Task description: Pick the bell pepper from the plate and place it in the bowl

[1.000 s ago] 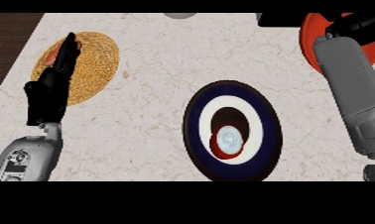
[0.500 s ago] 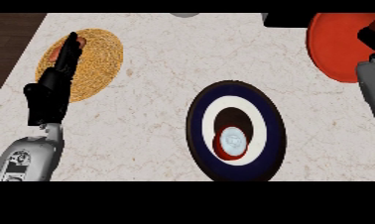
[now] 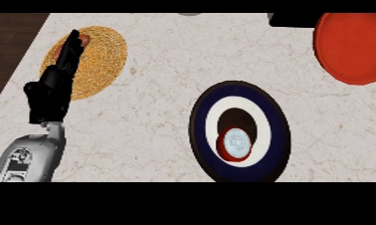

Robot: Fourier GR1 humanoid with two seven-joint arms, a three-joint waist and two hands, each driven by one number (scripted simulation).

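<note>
Fingers of the left hand [image 3: 55, 87] are straight and pressed together, pointing up and away from the robot, holding nothing; the hand rests at the view's left side on its grey forearm [image 3: 29, 157], and its fingertips overlap the woven orange-yellow plate [image 3: 99, 64]. Right at those fingertips a small reddish-brown patch shows against the plate, which may be the bell pepper [image 3: 83, 40], though too little of it is visible to be sure. Taking the dark blue bowl [image 3: 240, 130] with its white ring as landmark: it sits low and right of centre on the pale marbled counter [image 3: 169, 45], and inside it, toward its near side, lies a small round thing with a red rim and a pale blue-white top [image 3: 235, 144]. The woven plate lies well to the bowl's upper left. A large red round dish [image 3: 349, 47] lies to the bowl's upper right, cut by the view's right edge. The right hand does not show.
</note>
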